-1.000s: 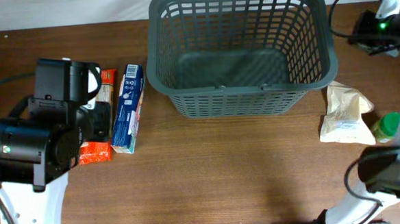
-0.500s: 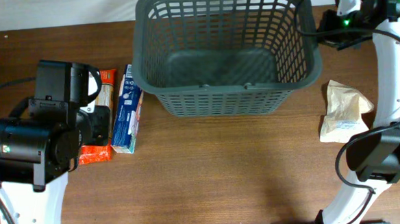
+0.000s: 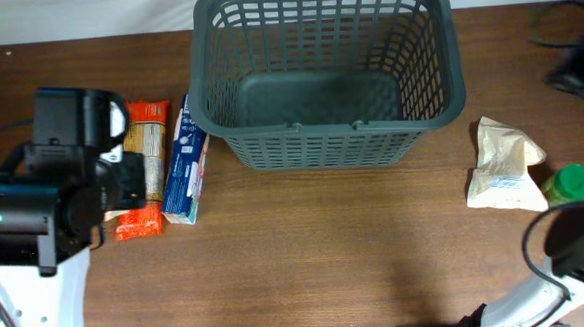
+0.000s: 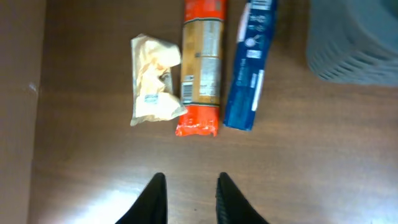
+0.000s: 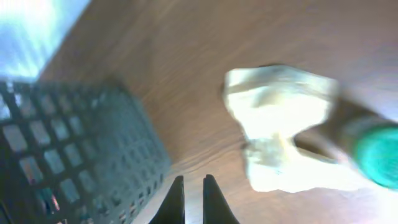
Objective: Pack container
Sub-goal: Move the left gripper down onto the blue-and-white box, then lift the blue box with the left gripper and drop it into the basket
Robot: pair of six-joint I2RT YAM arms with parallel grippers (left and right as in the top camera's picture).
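Found the left gripper (image 4: 186,199) part open and empty above bare table (image 4: 93,155). Just beyond its fingers, noted an orange packet (image 4: 200,68) and a blue box (image 4: 250,62) side by side, long axes running near to far, and a crumpled pale bag (image 4: 152,81) to their left. Judged the left arm nearer these. Placed the container (image 3: 327,72) far centre, empty, beyond and right of them. Found the right gripper (image 5: 189,199) almost closed on nothing, beyond a pale pouch (image 5: 280,124).
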